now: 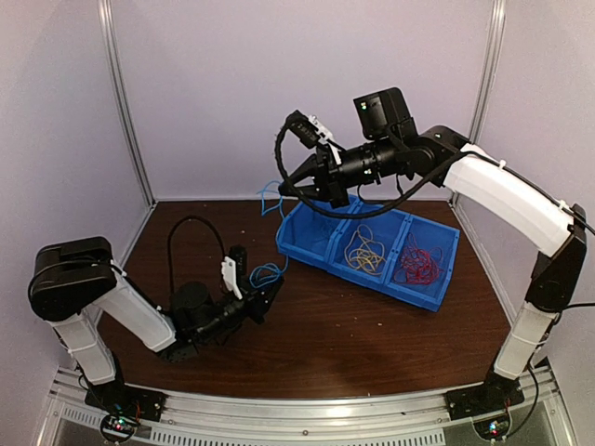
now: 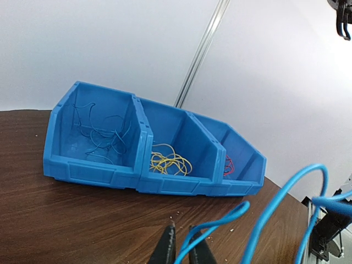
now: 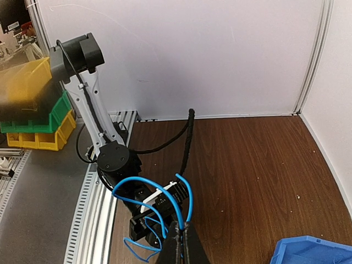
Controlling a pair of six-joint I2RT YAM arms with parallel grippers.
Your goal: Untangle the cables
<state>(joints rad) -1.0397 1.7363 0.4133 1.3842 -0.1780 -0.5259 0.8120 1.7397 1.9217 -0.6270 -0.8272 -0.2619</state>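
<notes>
Nearest to us, over the near-left part of the dark brown wood-grain desk (image 1: 344, 344), the left pincer (image 2: 184, 247) is held well above the surface. Its jaws stand narrow, and we can see them pinching the blue cable (image 2: 286, 192), a thin flexible wire curled in loops. The loops arc up and out to the right of the fingers.

Moving on toward the far right, we reach the blue plastic storage bin with three open compartments (image 2: 93, 170), sitting flat on the desk at an angle to the edges. In its left compartment lies a loose tangle of thin blue wires (image 2: 102, 140). The middle one holds a heap of yellow wire loops (image 2: 168, 162). And there in the right one are the red wire loops (image 1: 418, 265), with only a sliver showing from the left wrist.

Further back, the right pincer (image 3: 184, 237) hangs high in the air above the far edge, just off the bin's left end. It is closed tight on the same blue cable (image 1: 271, 203), a raised stretch that dangles below its fingertips, clear of the desk. The blue cable runs between the two pincers.
</notes>
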